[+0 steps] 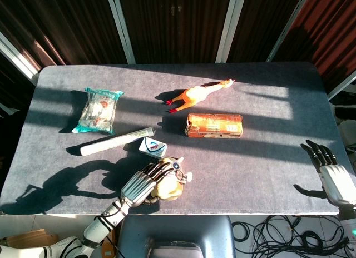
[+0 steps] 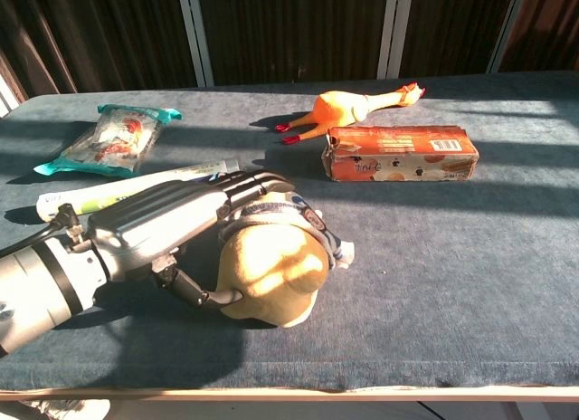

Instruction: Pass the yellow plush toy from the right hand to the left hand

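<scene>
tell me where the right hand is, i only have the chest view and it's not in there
Observer: The head view shows the right hand at the right edge of the table, on the near side. Its fingers are spread, it holds nothing, and it is far from the yellow plush toy.
Operator: ok, anything hidden behind the left hand from my angle
Observer: Yes. In the head view a small white and blue packet lies on the table just beyond the left hand, which grips the toy. The packet sits close to the right end of the long white tube.
</scene>
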`<action>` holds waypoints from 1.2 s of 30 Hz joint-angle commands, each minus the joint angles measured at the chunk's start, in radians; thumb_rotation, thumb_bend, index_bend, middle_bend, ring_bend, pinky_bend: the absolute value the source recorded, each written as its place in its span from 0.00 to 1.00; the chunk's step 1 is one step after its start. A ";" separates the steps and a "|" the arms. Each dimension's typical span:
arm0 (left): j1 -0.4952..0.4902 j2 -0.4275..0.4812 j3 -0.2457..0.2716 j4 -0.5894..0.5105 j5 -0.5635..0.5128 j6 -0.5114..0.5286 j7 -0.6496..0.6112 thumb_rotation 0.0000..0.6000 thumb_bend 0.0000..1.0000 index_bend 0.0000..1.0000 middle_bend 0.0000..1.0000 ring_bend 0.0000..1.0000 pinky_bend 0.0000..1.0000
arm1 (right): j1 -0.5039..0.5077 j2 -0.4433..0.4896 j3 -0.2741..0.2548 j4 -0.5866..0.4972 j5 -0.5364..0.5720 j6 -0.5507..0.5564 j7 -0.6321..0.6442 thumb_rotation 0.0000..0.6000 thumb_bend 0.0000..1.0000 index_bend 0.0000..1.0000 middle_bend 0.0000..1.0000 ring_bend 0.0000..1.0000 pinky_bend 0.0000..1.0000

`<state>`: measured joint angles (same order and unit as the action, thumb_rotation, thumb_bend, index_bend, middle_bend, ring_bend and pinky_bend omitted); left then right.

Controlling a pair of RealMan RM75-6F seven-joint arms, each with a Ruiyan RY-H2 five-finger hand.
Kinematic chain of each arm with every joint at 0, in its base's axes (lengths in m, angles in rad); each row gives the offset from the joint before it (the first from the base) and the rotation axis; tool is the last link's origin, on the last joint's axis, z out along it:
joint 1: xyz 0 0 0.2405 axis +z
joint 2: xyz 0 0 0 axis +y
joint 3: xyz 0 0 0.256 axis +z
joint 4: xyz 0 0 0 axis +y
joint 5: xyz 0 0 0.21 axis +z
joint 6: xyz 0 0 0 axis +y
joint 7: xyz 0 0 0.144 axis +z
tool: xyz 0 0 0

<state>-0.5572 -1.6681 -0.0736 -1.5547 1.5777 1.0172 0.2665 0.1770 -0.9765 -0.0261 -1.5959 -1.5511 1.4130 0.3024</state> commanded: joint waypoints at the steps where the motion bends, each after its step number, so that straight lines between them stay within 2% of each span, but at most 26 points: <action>1: -0.010 -0.019 0.019 0.035 0.029 0.023 -0.042 1.00 0.25 0.00 0.00 0.08 0.20 | -0.004 -0.001 0.004 -0.001 0.003 0.002 0.003 1.00 0.03 0.00 0.00 0.00 0.00; 4: -0.009 -0.039 0.035 0.077 0.040 0.038 -0.071 1.00 0.25 0.00 0.09 0.19 0.23 | -0.010 0.002 0.009 0.002 0.007 0.005 0.013 1.00 0.03 0.00 0.00 0.00 0.00; 7: -0.012 -0.049 0.041 0.111 0.033 0.038 -0.089 1.00 0.26 0.08 0.22 0.26 0.27 | -0.009 -0.003 0.018 -0.002 0.010 0.003 0.012 1.00 0.03 0.00 0.00 0.00 0.00; 13: -0.010 -0.059 0.056 0.134 0.027 0.049 -0.113 1.00 0.27 0.34 0.43 0.42 0.40 | -0.015 -0.002 0.024 -0.004 0.011 0.004 0.019 1.00 0.03 0.00 0.00 0.00 0.00; 16: -0.004 -0.071 0.058 0.150 0.033 0.074 -0.135 1.00 0.28 0.55 0.58 0.54 0.53 | -0.018 -0.002 0.027 -0.005 0.011 0.004 0.018 1.00 0.03 0.00 0.00 0.00 0.00; 19: 0.002 -0.084 0.060 0.172 0.037 0.098 -0.151 1.00 0.30 0.70 0.71 0.64 0.65 | -0.020 -0.001 0.029 -0.006 0.010 0.002 0.021 1.00 0.03 0.00 0.00 0.00 0.00; 21: 0.006 -0.091 0.060 0.187 0.034 0.109 -0.153 1.00 0.32 0.75 0.76 0.69 0.69 | -0.021 -0.001 0.030 -0.007 0.011 0.001 0.019 1.00 0.03 0.00 0.00 0.00 0.00; 28: 0.004 -0.047 0.057 0.172 0.029 0.117 -0.111 1.00 0.37 0.80 0.80 0.72 0.72 | -0.022 0.001 0.031 -0.008 0.005 -0.008 0.017 1.00 0.03 0.00 0.00 0.00 0.00; 36: 0.025 0.120 0.047 0.044 0.024 0.166 -0.039 1.00 0.38 0.80 0.80 0.72 0.73 | -0.016 0.008 0.025 -0.015 -0.003 -0.035 -0.003 1.00 0.03 0.00 0.00 0.00 0.00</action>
<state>-0.5446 -1.5974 -0.0224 -1.4697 1.6033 1.1581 0.2047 0.1602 -0.9681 -0.0011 -1.6099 -1.5536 1.3794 0.3021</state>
